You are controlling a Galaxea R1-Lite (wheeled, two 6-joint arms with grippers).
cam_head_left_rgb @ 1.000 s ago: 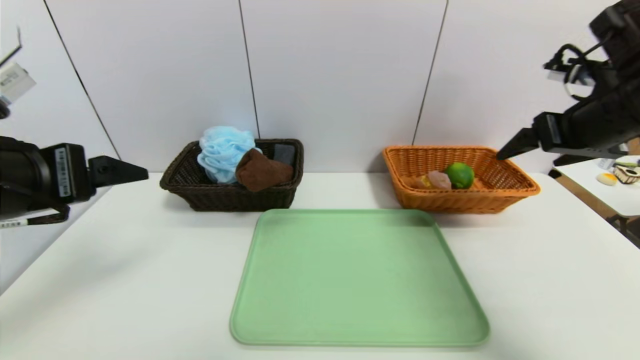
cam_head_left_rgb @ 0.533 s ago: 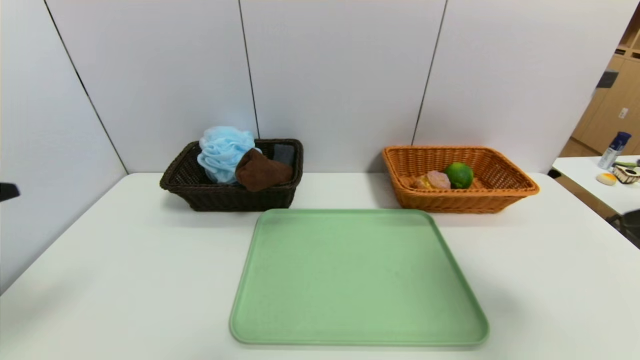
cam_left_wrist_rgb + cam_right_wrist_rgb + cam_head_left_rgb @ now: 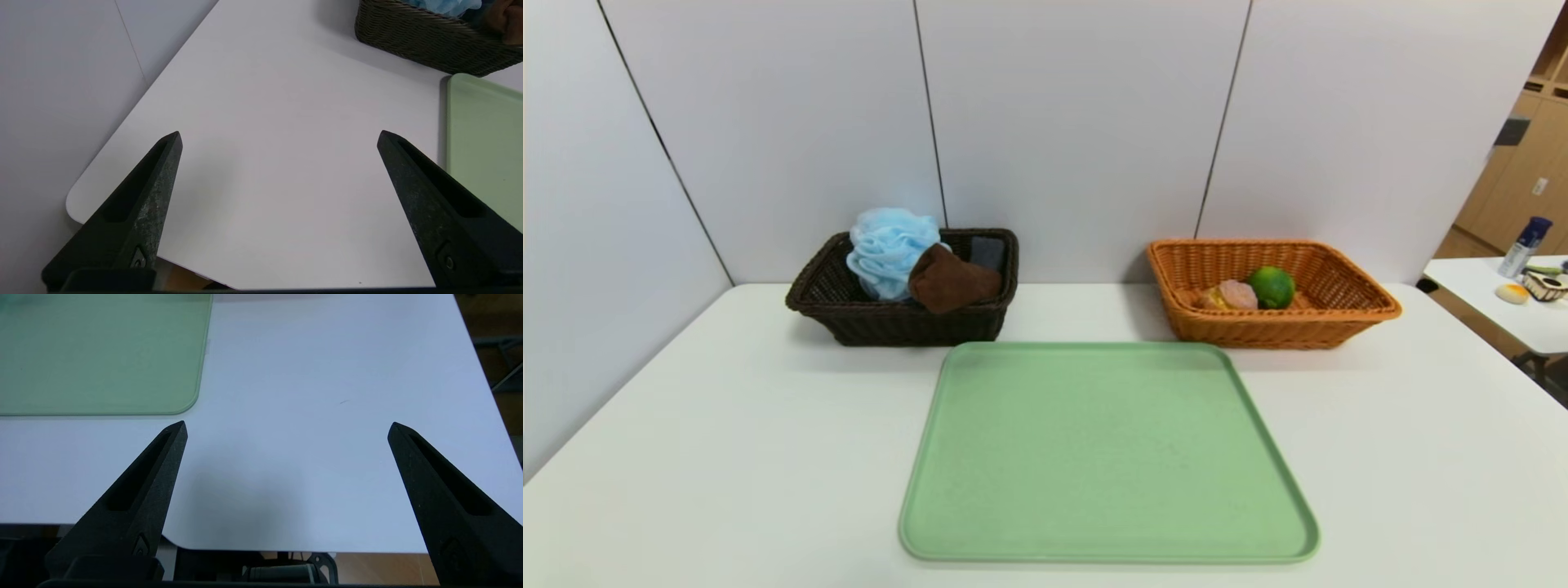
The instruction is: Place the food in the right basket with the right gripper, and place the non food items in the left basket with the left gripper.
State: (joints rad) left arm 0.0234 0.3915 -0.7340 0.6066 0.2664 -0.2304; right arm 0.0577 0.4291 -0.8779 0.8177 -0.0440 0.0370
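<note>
Head view: a white rectangular table (image 3: 727, 425) carries a flat pale green rectangular tray (image 3: 1107, 453) at its centre. At about 11 o'clock from the tray stands the rectangular dark brown woven wicker basket (image 3: 890, 322); at about 1 o'clock, well apart from it, stands the rectangular light orange woven wicker basket with flared sides (image 3: 1282, 327). The dark basket holds a fluffy light blue mesh bath pouf (image 3: 882, 249), a brown rolled towel (image 3: 952, 280) leaning against the pouf, and a dark grey rolled towel (image 3: 987, 251) behind it at the far wall of the basket. The orange basket holds a round glossy green citrus fruit (image 3: 1272, 287) and, touching it on the side toward the dark basket, a round flat pinkish-brown bun (image 3: 1237, 294). The tray bears nothing. No gripper appears in this view.

Left wrist view: the left gripper (image 3: 278, 136) hangs over the bare table near its left edge, its two black tapered fingers (image 3: 151, 192) spread wide with nothing between them; the dark basket and a corner of the tray lie beyond.

Right wrist view: the right gripper (image 3: 287, 428) hangs over the bare table near its near edge, just beside a rounded tray corner, its fingers (image 3: 433, 490) likewise spread wide and holding nothing.

No brand, label or writing can be read in any view.
</note>
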